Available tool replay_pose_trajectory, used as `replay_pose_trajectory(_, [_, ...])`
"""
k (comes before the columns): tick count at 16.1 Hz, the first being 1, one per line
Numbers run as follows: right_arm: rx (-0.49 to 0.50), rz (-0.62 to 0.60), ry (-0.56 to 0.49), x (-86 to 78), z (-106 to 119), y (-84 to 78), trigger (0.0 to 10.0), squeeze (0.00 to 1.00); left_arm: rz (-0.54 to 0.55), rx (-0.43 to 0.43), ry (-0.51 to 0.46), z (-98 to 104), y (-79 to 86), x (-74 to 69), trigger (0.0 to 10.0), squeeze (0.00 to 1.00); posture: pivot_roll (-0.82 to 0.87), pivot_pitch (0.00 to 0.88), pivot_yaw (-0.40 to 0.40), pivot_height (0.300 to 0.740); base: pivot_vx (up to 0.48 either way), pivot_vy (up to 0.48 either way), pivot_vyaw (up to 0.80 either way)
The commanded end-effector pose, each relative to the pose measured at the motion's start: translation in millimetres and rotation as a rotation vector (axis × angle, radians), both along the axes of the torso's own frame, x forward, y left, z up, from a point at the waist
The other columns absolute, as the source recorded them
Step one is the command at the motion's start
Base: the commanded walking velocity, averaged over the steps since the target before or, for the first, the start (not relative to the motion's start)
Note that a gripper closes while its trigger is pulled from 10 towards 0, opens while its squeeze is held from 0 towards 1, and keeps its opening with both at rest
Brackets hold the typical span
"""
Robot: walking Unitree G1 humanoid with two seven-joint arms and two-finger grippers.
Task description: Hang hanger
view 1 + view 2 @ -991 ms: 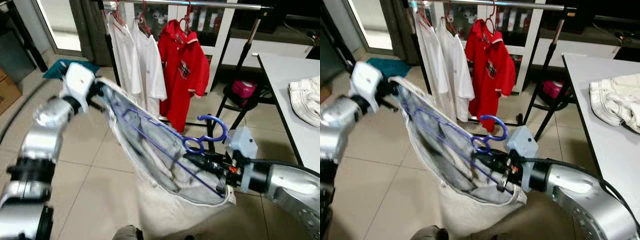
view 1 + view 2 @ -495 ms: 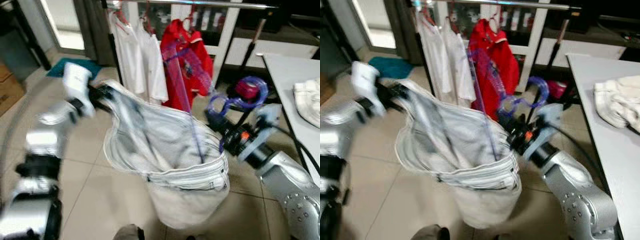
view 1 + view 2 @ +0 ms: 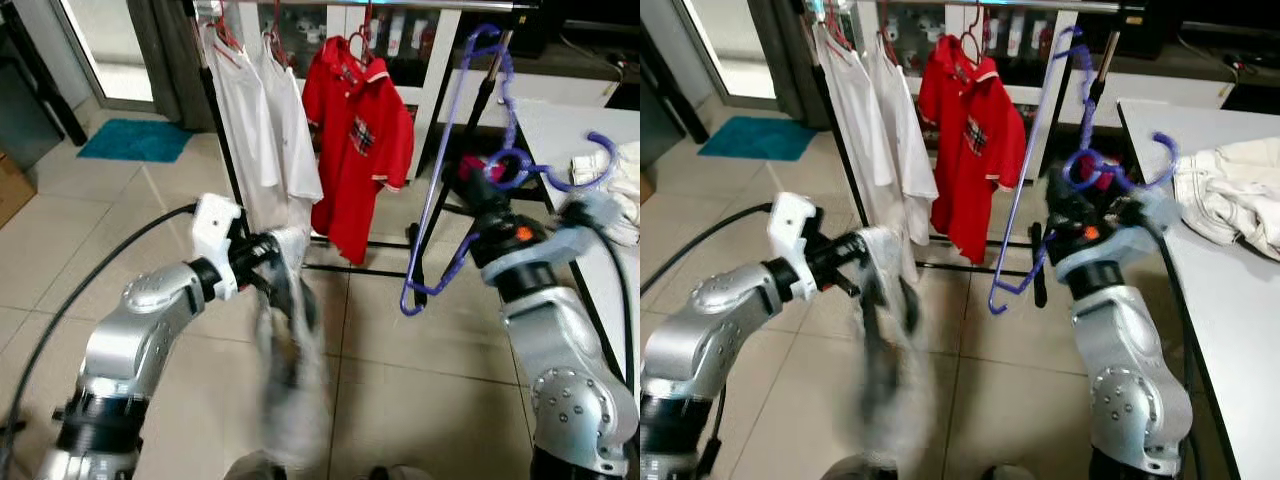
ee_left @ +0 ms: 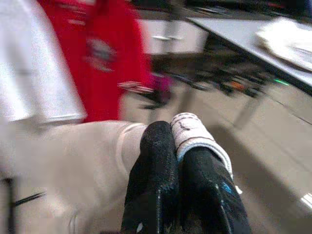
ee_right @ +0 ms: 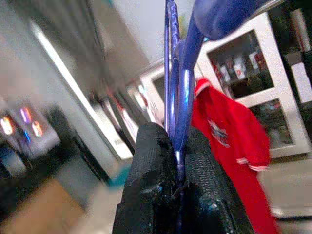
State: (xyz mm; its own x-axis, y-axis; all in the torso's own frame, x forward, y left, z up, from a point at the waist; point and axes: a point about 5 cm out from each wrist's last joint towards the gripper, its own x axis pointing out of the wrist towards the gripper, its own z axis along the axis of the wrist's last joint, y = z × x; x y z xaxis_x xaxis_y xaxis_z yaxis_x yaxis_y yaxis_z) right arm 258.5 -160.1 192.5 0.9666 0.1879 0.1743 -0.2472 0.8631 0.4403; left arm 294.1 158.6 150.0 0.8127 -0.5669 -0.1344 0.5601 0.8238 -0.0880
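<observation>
Two tools clamped: right tool (image 5: 178, 183) on blue hanger (image 3: 440, 190), left tool (image 4: 180, 187) on pale garment (image 3: 290, 340).

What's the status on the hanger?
Right gripper shut on blue hanger, raised near the clothes rail, hook not on it. Left gripper shut on pale garment, hanging blurred. Red shirt already on the rail alongside.
</observation>
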Motion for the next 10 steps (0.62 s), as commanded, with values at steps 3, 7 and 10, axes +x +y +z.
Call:
replay_pose_trajectory(3, [-0.241,0.067,0.124,-12.4,-19,11.8,10.0,0.0,0.234,0.019,-0.027,1,15.4,-7.6,10.0,0.0,0.01,0.063,0.047,0.74,0.0,0.0,0.0])
replay_pose_trajectory(7, [-0.324,0.06,0.112,-38.0,-21,17.5,10.0,0.0,0.229,0.084,-0.056,-5,1.1,-33.5,10.0,0.0,0.02,0.071,0.042,0.74,0.0,0.0,-0.6])
replay_pose_trajectory(10, [-0.347,0.084,0.116,-41.8,-22,21.0,10.0,0.0,0.226,0.111,-0.067,-5,-4.3,-36.6,10.0,0.0,0.02,0.077,0.035,0.74,0.0,0.0,-0.8])
